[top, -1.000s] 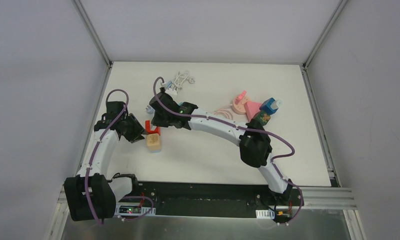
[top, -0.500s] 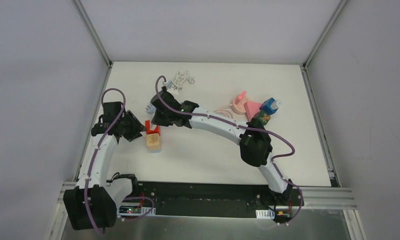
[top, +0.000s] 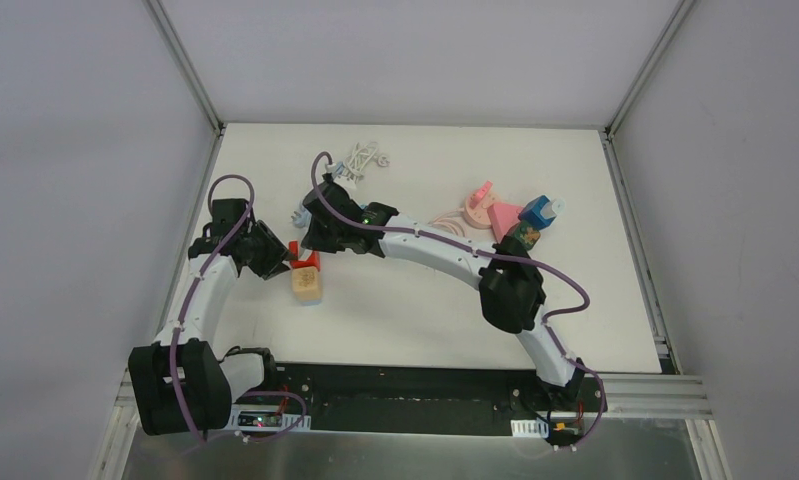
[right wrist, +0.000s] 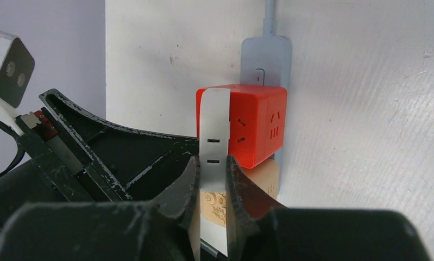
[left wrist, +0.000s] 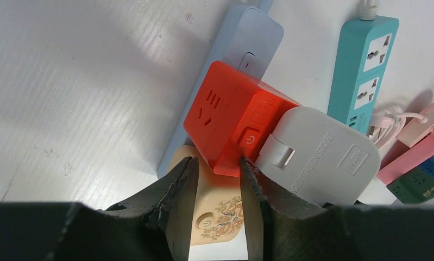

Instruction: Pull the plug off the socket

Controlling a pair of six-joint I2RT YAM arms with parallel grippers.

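The left fingers (left wrist: 177, 185) have been brought back to the red socket (left wrist: 225, 119), slightly spread (nothing gripped). The white plug (right wrist: 214, 130), pinched by the right fingers (right wrist: 184, 185), is still seated in it, unpulled.

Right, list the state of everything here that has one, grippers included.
red cube socket: holds the white flat plug.
white flat plug: seated, not yet pulled.
right gripper: shut on the white flat plug.
left gripper: jaws partly apart at the red cube socket's corner; grip unclear.
beige cube socket: touching the red cube socket.
teal power strip: flat, upper sockets empty.
light blue power strip: flat, partly hidden.
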